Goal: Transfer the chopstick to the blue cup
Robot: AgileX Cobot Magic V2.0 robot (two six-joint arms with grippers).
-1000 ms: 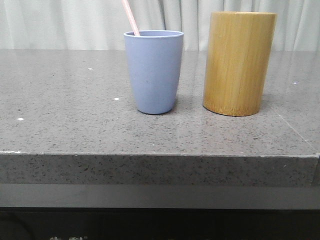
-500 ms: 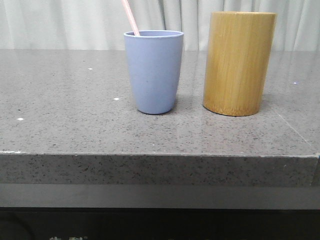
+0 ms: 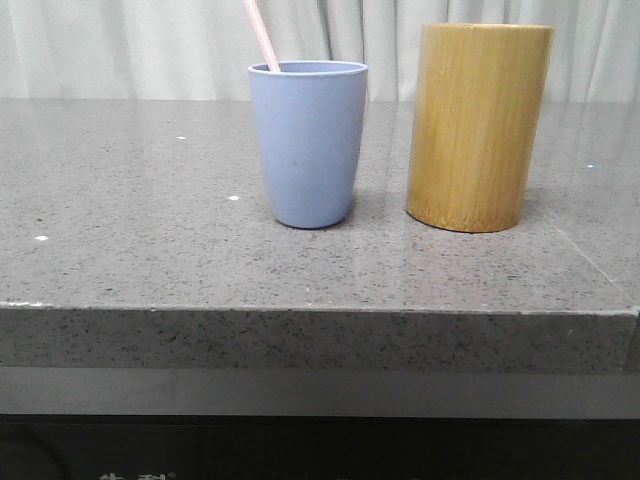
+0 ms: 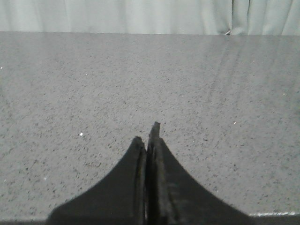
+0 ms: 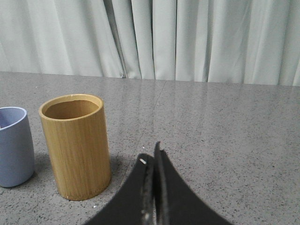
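The blue cup (image 3: pixel 307 143) stands upright on the grey stone table (image 3: pixel 150 260). A pale pink chopstick (image 3: pixel 260 33) leans out of its rim toward the left and runs off the top of the front view. Part of the cup also shows in the right wrist view (image 5: pixel 14 145). My left gripper (image 4: pixel 148 136) is shut and empty over bare table. My right gripper (image 5: pixel 152 157) is shut and empty, apart from the containers. Neither gripper shows in the front view.
A taller tan bamboo cylinder holder (image 3: pixel 478 125) stands just right of the blue cup; in the right wrist view its inside (image 5: pixel 71 108) shows no sticks. Pale curtains (image 5: pixel 187 37) hang behind the table. The table's front edge (image 3: pixel 320 310) is near the camera.
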